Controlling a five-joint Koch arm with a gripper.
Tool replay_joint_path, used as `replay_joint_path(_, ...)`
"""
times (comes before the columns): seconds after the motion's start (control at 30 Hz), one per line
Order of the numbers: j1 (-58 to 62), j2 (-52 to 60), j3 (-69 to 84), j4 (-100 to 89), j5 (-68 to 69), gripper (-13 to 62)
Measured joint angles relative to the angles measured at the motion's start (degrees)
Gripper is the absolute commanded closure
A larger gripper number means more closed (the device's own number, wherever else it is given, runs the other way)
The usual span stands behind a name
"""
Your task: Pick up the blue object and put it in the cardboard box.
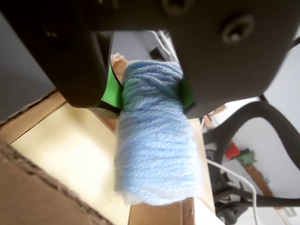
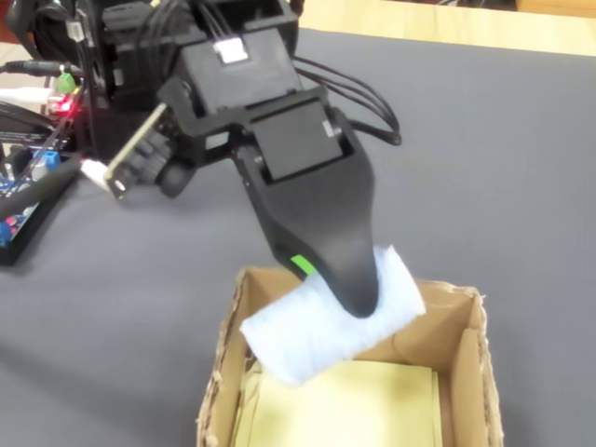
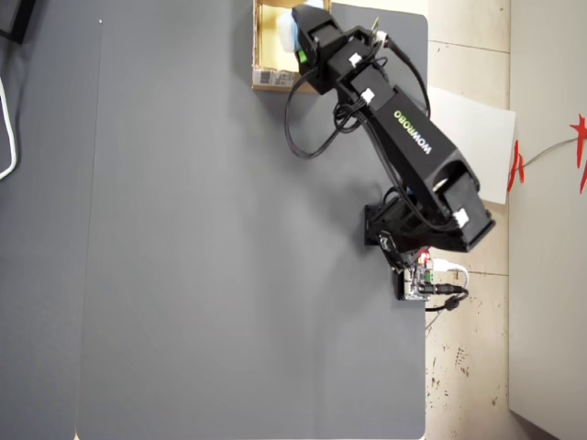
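The blue object [image 1: 154,145], a pale blue yarn roll, is clamped between my gripper's [image 1: 149,93] green pads [image 1: 111,91] and hangs down from the jaws. In the fixed view the roll [image 2: 298,340] lies crosswise under the black gripper [image 2: 356,300], just above the open cardboard box [image 2: 466,354]. The box's pale yellow inside [image 1: 70,150] lies directly below. The overhead view puts the gripper [image 3: 301,41] over the box [image 3: 271,79] at the mat's top edge.
A grey mat [image 3: 229,229] covers the table. The arm's base with circuit boards and wires [image 2: 37,177] stands at the left of the fixed view. Black cables [image 2: 372,116] trail behind the arm. The mat's right edge runs beside the base [image 3: 417,275].
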Motion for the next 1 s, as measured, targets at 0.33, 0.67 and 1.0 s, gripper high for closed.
replay_joint_path(0.33, -0.1, -0.1, 0.0, 0.0, 2.0, 16.9)
replay_joint_path(0.67, -12.9, 12.7, 5.4, -0.7, 10.5, 15.6)
replay_joint_path(1.0, -33.3, 28.7, 22.1, -5.9, 13.6, 15.6)
